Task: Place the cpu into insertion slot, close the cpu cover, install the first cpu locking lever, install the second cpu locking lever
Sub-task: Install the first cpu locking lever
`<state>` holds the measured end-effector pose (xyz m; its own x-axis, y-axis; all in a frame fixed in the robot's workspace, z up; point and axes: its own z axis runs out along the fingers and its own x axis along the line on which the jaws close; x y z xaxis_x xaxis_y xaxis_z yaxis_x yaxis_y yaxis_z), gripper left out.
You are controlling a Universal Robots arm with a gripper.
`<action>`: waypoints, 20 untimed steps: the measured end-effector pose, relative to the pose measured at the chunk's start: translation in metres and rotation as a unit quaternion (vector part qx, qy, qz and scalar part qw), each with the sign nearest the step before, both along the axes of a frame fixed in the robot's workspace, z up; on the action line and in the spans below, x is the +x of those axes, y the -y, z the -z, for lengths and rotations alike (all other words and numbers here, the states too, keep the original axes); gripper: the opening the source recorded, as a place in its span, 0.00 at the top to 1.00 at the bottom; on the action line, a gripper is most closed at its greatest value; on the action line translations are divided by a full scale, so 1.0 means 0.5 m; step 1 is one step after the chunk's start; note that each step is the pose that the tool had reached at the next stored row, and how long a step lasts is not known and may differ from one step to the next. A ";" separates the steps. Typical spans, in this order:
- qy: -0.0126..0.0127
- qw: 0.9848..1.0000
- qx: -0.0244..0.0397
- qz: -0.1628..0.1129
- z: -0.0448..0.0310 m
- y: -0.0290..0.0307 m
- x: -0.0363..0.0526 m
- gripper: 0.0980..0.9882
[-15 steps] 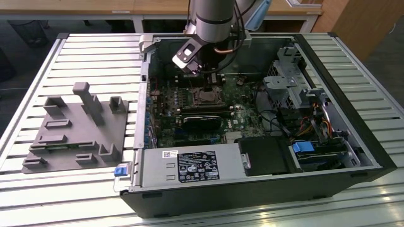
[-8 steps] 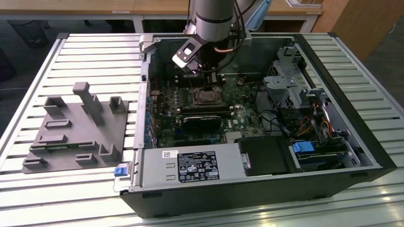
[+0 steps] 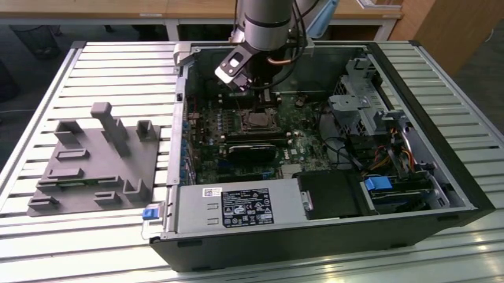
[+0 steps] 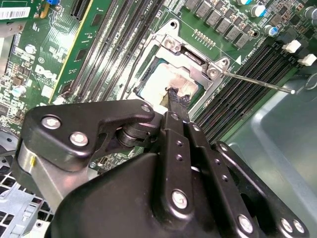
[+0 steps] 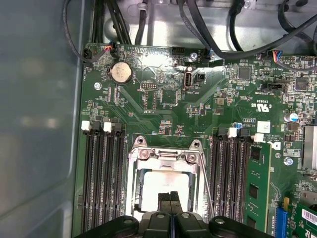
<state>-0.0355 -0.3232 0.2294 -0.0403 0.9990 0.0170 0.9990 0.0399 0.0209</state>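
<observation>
The cpu (image 5: pixel 163 184) lies flat in the insertion slot (image 3: pixel 256 121) on the green motherboard, its silvery face showing in both wrist views. The cpu cover (image 5: pixel 166 157) is down around it as a silvery frame; its hinge end (image 4: pixel 190 54) carries two screws. One thin locking lever (image 4: pixel 257 82) sticks out free to the side of the socket, and a second one runs along the socket's edge as a wire (image 5: pixel 205 183). My gripper (image 5: pixel 171 197) is shut with nothing between its fingers. Its tips (image 4: pixel 174 96) hang just over the cpu's edge. Whether they touch it cannot be told.
The open black computer case (image 3: pixel 441 177) lies on a slatted metal table. Black memory slots (image 5: pixel 101 178) flank the socket on both sides. A power supply (image 3: pixel 236 209) and drive cage (image 3: pixel 362 100) crowd the case. A grey fixture block (image 3: pixel 94 159) stands on the exterior view's left.
</observation>
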 end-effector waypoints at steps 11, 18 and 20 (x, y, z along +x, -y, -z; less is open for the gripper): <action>0.000 1.000 0.000 0.000 -0.012 0.000 0.000 0.99; 0.000 1.000 0.000 0.000 -0.017 0.000 0.000 0.99; 0.000 1.000 0.000 0.000 -0.017 0.000 0.000 0.99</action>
<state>-0.0355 -0.3231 0.2379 -0.0403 0.9990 0.0171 0.9990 0.0399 0.0210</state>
